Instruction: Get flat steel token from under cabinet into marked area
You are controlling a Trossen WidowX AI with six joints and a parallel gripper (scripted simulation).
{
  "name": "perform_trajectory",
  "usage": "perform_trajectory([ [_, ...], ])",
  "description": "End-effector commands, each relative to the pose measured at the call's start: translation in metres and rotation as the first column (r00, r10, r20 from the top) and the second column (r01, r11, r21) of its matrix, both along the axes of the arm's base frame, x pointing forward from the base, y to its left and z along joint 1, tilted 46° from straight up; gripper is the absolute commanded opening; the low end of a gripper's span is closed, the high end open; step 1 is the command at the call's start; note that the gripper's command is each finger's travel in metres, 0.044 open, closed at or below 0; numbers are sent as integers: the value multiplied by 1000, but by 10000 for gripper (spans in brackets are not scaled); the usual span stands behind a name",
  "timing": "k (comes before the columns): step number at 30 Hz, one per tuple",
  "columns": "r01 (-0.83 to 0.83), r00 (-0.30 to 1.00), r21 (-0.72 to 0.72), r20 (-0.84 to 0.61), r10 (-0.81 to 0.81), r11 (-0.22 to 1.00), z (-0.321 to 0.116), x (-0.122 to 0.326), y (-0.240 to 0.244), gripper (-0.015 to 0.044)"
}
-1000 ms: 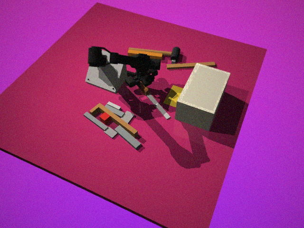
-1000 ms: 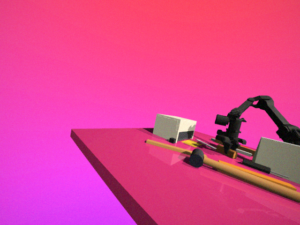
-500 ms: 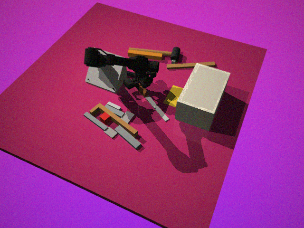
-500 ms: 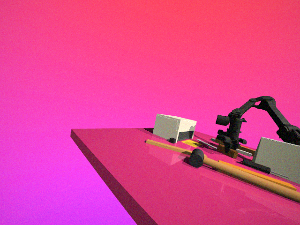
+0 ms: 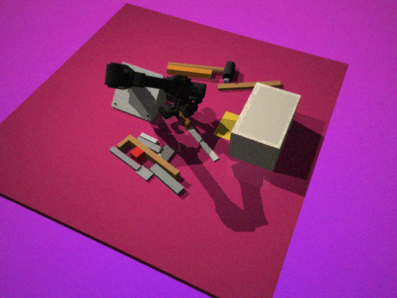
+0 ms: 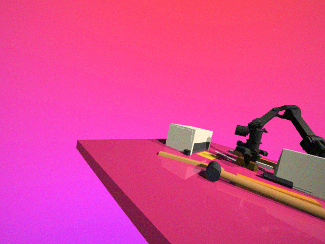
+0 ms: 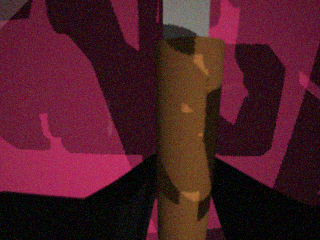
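With its fingers clamped on the wooden handle of a flat-bladed tool [image 5: 185, 120] [image 6: 247, 163] [image 7: 187, 120], the gripper [image 5: 181, 112] [image 6: 249, 160] [image 7: 182, 161] could, swinging the blade toward the cabinet [image 5: 266, 115] [image 6: 181, 138] at three o'clock in the top view, clip its near corner; the token, presumably underneath, isn't visible.

You are seeing the gripper [image 6: 250, 161] gripping the brown handle [image 6: 242, 163] of a flat blade on the right, while the pale cabinet [image 6: 181, 139] is standing farther off to the left, beside the yellow area [image 6: 207, 155].
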State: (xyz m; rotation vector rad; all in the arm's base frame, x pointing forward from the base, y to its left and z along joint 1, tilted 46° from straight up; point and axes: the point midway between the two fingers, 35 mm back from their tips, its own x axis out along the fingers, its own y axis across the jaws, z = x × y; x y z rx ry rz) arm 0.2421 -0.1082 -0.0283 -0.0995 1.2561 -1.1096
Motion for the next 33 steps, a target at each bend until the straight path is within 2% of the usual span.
perform_trajectory([
  [1,2,1000,-2,8,-2,1000,5,-1,-4,0],
  [33,2,1000,-3,7,-2,1000,30,-9,-27,0],
])
